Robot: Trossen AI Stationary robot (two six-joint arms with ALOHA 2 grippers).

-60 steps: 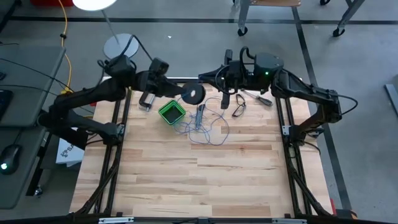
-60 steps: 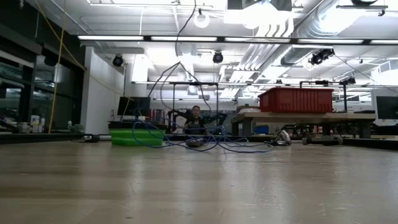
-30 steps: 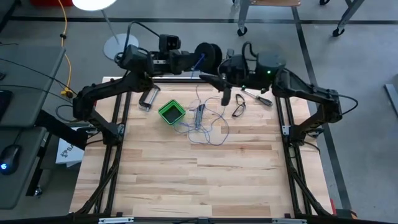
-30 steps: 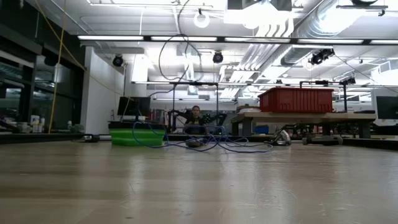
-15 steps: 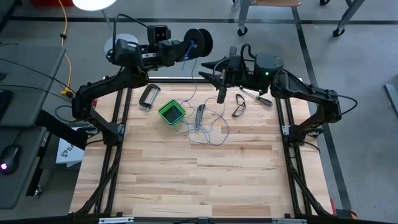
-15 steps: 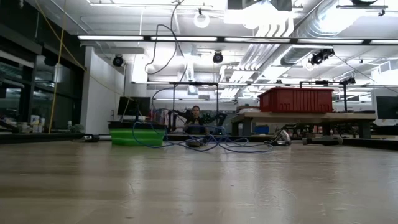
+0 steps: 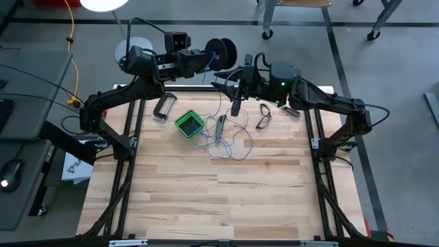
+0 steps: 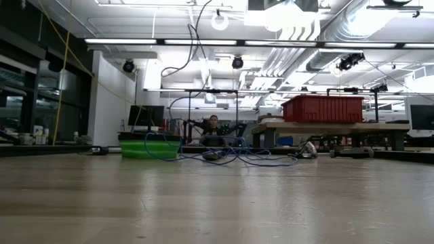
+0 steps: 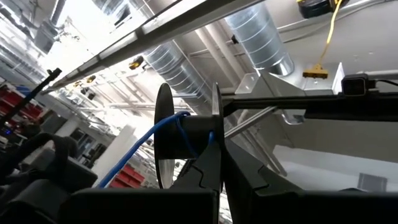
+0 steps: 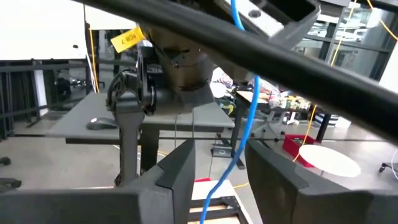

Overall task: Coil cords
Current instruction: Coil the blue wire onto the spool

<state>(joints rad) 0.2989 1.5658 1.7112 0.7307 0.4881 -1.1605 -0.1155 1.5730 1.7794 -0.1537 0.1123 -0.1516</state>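
The cord is a thin blue wire. Part of it is wound on a dark round spool (image 7: pixel 221 49) held high above the table's far edge, and the rest hangs down to a loose tangle (image 7: pixel 226 140) beside the green box (image 7: pixel 189 123). My left gripper (image 7: pixel 204 56) is shut on the spool (image 9: pixel 186 134). My right gripper (image 7: pixel 232 86) stands open just right of the spool and a little nearer, its fingers (image 10: pixel 177 171) on either side of the hanging wire (image 10: pixel 244 118). Whether they touch it I cannot tell. In the low view the wire (image 8: pixel 224 157) rises from the tangle out of the picture's top. My left gripper pinches one flange of the spool at its rim (image 9: pixel 216 146) between its two fingers. The fingers slant upward from the table's left. The spool is lifted clear, its axle about level, with blue wire on its core (image 9: pixel 180 124) and one strand trailing off it.
On the far part of the table lie a metal clip (image 7: pixel 163 106), a small tool (image 7: pixel 221 127), glasses (image 7: pixel 264 118) and a screwdriver (image 7: pixel 285 106). The near half shows bare wood (image 7: pixel 219 199). A person (image 8: pixel 213 125) sits beyond the table's far edge.
My right gripper has gone toward the table's left, up to the strand that hangs from the spool, and has rolled a little. The slack loop of wire above the tangle has swung and changed shape. The tangle on the table has stayed where it was.
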